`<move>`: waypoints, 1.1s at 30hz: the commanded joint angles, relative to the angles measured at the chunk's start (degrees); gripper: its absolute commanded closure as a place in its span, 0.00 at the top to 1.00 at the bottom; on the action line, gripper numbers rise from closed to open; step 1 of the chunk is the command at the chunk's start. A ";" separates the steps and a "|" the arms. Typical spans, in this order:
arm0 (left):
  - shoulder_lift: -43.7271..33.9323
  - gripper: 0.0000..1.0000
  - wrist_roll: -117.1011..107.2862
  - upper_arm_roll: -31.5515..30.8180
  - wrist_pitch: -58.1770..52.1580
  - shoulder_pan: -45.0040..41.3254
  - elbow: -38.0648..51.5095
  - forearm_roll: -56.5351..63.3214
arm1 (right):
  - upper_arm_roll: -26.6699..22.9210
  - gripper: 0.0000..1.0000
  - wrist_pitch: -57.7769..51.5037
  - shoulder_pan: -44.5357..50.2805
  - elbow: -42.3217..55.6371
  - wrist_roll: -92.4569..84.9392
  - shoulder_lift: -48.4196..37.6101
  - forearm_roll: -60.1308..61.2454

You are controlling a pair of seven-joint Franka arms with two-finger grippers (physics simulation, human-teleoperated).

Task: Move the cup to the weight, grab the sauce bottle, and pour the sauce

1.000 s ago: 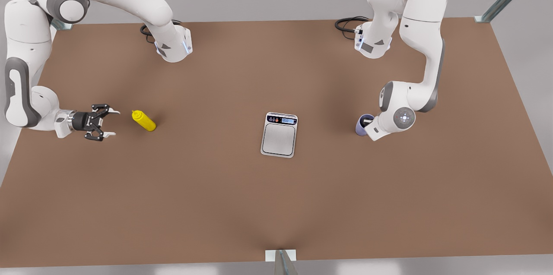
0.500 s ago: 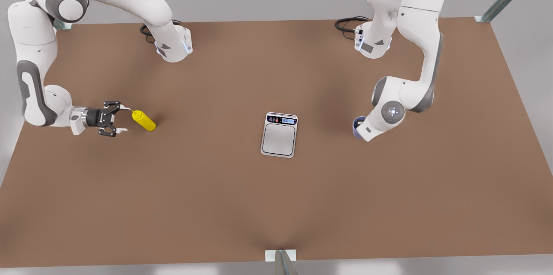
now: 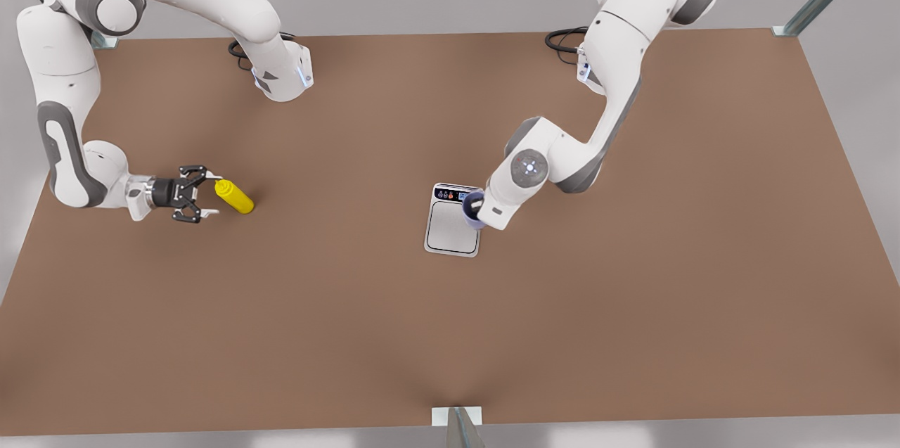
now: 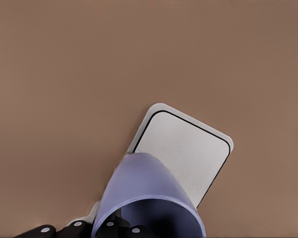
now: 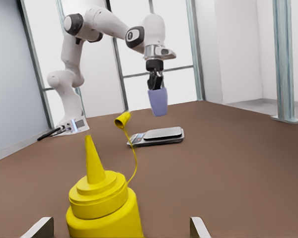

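Above the weight [image 3: 450, 226], left gripper [image 5: 155, 82] grips cup [image 3: 472, 209].

Simulated robotics test cell.
Two white arms are standing bolted on a bare brown table [image 3: 450, 335]; metal frame posts [image 5: 283, 59], pale walls and tall glazed panels [image 5: 171, 44] are enclosing it.

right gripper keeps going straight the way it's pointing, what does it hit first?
Most likely the sauce bottle: the right gripper is open, and the right wrist view shows the bottle upright, dead ahead between its fingers.
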 commanded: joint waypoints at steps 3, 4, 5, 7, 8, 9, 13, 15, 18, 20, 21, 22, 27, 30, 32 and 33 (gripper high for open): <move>1.16 0.21 -0.01 -0.11 1.61 0.03 0.73 -6.21 | 1.59 1.00 1.23 -0.75 -1.33 0.00 -0.26 0.04; 1.60 0.21 -0.10 -0.20 2.75 -0.23 0.73 -6.21 | 1.94 1.00 1.85 -0.75 -1.94 0.00 -0.35 0.04; 2.39 0.21 -0.01 -1.08 3.54 -0.23 0.73 -6.21 | 2.03 1.00 2.02 -0.75 -2.12 0.00 -0.44 0.04; 3.01 0.21 -0.10 -1.34 4.42 -0.23 0.73 -6.29 | 2.12 1.00 2.20 -0.75 -2.64 0.00 -0.71 0.04; 3.01 0.21 -0.19 -1.34 4.42 -0.23 0.73 -6.21 | 2.56 1.00 2.37 -0.75 -3.00 0.00 -0.88 0.13; 3.01 0.21 -0.10 -1.34 4.42 -0.32 0.73 -6.29 | 2.91 1.00 3.52 -0.75 -3.44 -0.09 -0.88 0.13; 3.62 0.75 0.08 -1.34 5.12 -0.32 0.73 -5.86 | 3.17 1.00 3.78 -0.75 -3.52 -0.09 -0.97 0.13; 3.97 1.00 0.08 -1.34 6.09 -0.32 0.73 -5.77 | 3.17 1.00 3.87 -0.75 -3.70 -0.09 -1.06 0.13; 3.97 1.00 0.25 -1.34 6.09 -0.23 0.73 -5.77 | 3.17 1.00 4.31 -0.75 -3.87 -0.09 -1.06 0.13; 3.97 1.00 0.25 -1.26 6.09 -0.23 0.73 -5.77 | 3.26 1.00 4.66 -0.75 -3.96 -0.09 -1.14 0.13; 3.97 1.00 0.25 -1.26 6.09 -0.23 0.73 -5.77 | 3.26 1.00 4.75 -0.75 -4.14 -0.09 -1.14 0.13; 3.89 1.00 0.34 -1.26 6.09 -0.23 0.73 -5.77 | 3.35 1.00 4.75 -0.67 -4.23 -0.09 -1.23 0.13; 3.62 1.00 0.60 -1.26 6.00 -0.14 0.81 -5.77 | 4.49 1.00 5.98 -0.75 -5.11 -0.09 -1.58 0.39; 2.04 1.00 0.60 -0.99 4.42 -0.06 0.81 -5.94 | 4.49 1.00 6.42 -0.75 -5.19 -0.09 -1.58 0.39; 0.55 1.00 0.43 -0.91 2.14 -0.06 0.81 -6.03 | 5.11 1.00 6.77 -0.75 -5.54 -0.09 -1.67 0.48; -2.78 1.00 0.52 -0.12 -2.07 0.38 0.81 -6.47 | 5.37 1.00 6.86 -0.75 -5.81 -0.09 -1.76 0.48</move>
